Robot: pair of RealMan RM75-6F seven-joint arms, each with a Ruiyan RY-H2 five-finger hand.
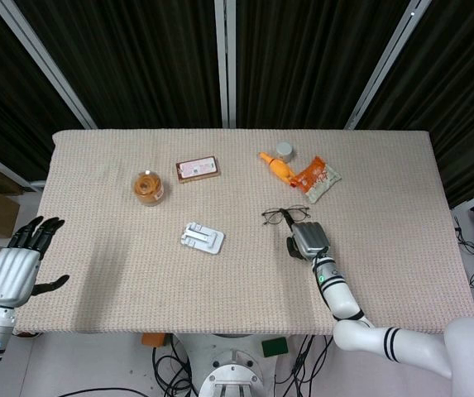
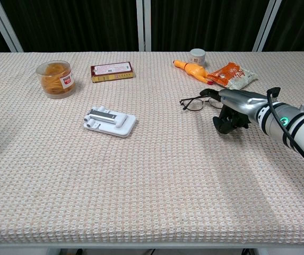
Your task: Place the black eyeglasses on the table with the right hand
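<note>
The black eyeglasses (image 1: 285, 215) lie flat on the worktop (image 1: 385, 248), right of the frame's centre, so the placing looks done; only clearing the arm seems left. The right hand (image 1: 305, 239) sits just below them in the head view, fingers loosely curled, holding nothing, fingertips near the frame but apparently apart.

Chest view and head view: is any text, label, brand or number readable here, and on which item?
No text can be read in either view.
Flat red box: pale label with print, too small to read.
Clear round jar: red and white sticker, blurred.
Orange snack packet: printed front, illegible.
Small white jar: no legible marking.
White holder and black eyeglasses: no text visible.
</note>
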